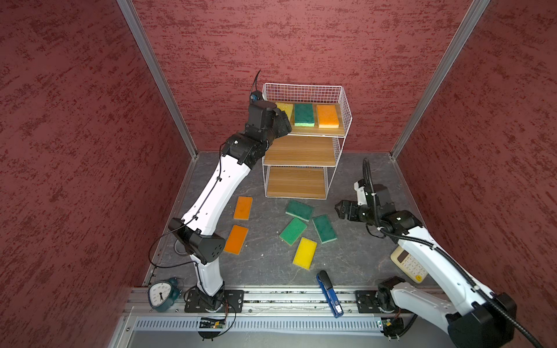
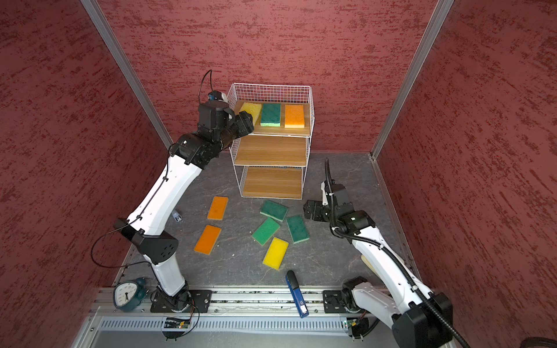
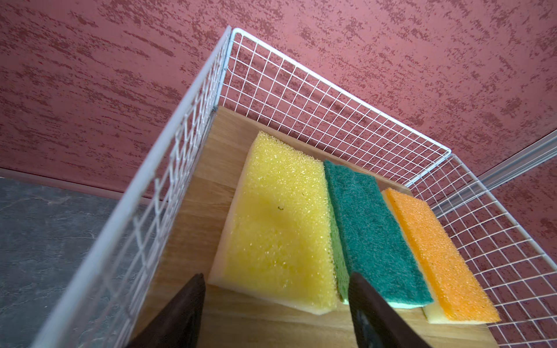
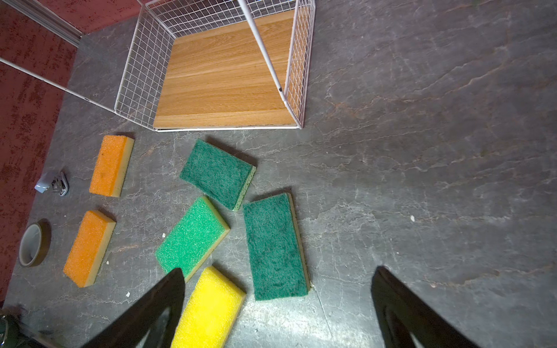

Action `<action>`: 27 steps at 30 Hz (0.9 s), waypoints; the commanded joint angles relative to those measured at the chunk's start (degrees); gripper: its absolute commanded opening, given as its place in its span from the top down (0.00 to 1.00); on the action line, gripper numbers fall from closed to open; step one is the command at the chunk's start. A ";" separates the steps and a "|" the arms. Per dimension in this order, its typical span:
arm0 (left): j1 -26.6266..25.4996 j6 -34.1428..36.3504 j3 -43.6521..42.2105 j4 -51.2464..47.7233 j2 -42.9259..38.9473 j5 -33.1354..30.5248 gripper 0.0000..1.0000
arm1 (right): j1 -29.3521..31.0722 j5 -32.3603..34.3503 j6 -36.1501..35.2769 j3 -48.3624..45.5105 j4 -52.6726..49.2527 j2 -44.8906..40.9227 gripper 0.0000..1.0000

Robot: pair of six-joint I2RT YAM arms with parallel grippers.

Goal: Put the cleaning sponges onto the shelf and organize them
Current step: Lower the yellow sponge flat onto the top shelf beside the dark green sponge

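The left gripper (image 3: 275, 275) is hovering released at the front edge of the shelf's (image 1: 304, 90) top tier, jaws apart and grasping nothing. The yellow sponge (image 3: 271, 217) is lying flat just past the fingertips, at the 9 o'clock end of a row. The green sponge (image 3: 370, 229) is sitting mid-row and the orange sponge (image 3: 431, 250) at 3 o'clock. The shelf is standing at 12 o'clock on the bench (image 1: 346, 259), with its two lower tiers sitting bare.

One finger is sitting close to the wire side wall, the other over the green sponge's near corner. A crooked pull-out is likely to be hooking the wire and rocking the light rack, or dragging green askew. Any closing here would be pinching yellow's end and carrying it back off the board.

The right gripper (image 4: 278, 269) is hanging wide open and empty near 3 o'clock. Six loose sponges (image 1: 293, 230) are lying from bench centre toward 9 o'clock, the greens crowding each other. Coming down on one is risking clamping or shoving a neighbour. Both arms making for the shelf front together could be colliding.
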 commanded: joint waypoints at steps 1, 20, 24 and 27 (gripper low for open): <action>0.73 -0.98 -0.70 0.64 -0.81 2.77 0.25 | -0.56 -0.43 0.57 -0.57 1.20 -1.21 0.03; 1.08 -2.57 -10.97 5.32 -7.81 4.89 0.43 | -0.58 -0.17 0.08 -1.74 0.97 -3.06 0.03; 1.51 -2.07 -12.26 5.32 -9.41 4.92 0.44 | -0.58 -0.17 0.04 -1.77 1.14 -2.79 0.03; 2.29 -2.40 -12.64 5.59 -9.83 6.01 0.45 | -0.55 -0.35 0.07 -1.98 1.52 -2.79 0.03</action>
